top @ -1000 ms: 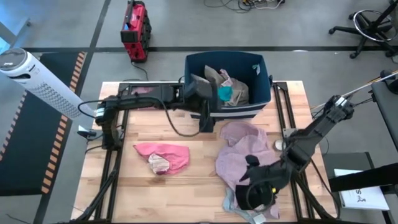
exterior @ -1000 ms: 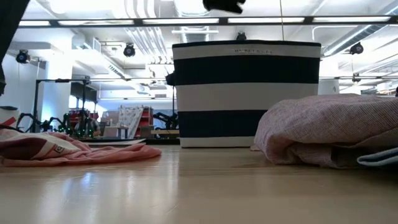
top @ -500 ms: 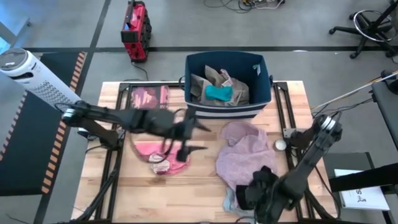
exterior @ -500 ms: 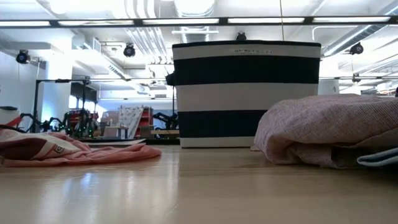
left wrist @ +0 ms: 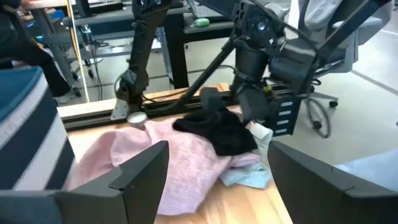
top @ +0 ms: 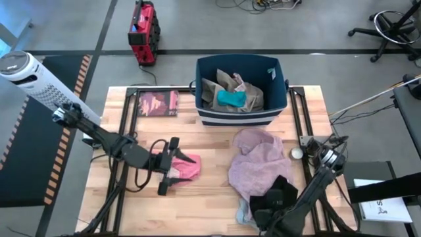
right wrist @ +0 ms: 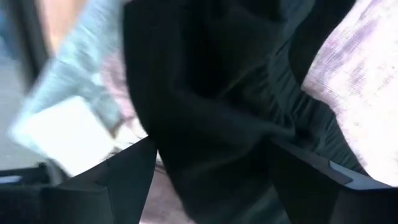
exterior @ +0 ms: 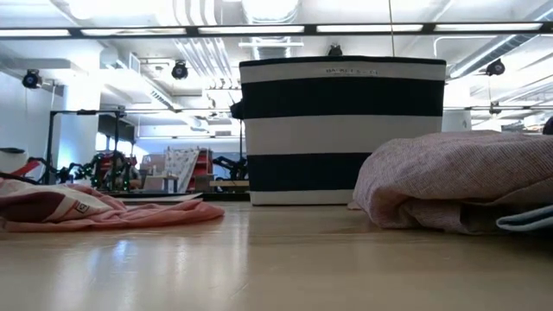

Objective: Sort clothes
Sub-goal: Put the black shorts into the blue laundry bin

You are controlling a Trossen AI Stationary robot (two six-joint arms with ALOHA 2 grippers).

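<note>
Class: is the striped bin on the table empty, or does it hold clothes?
It holds clothes: the striped bin shows beige fabric and a teal piece inside.

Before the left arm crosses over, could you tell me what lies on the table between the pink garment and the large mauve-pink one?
Nothing: in the high view, bare wood separates the pink garment under the left gripper from the large mauve-pink garment.

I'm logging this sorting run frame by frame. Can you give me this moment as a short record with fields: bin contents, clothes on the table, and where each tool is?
bin: navy-and-white striped bin at the table's far edge, holding beige pieces and a small teal piece
table, left: pink garment
table, right: large mauve-pink garment, black garment and a grey piece at its near end
left tool: open, over the pink garment
right tool: open, at the black garment
other: dark-red booklet left of the bin
</note>
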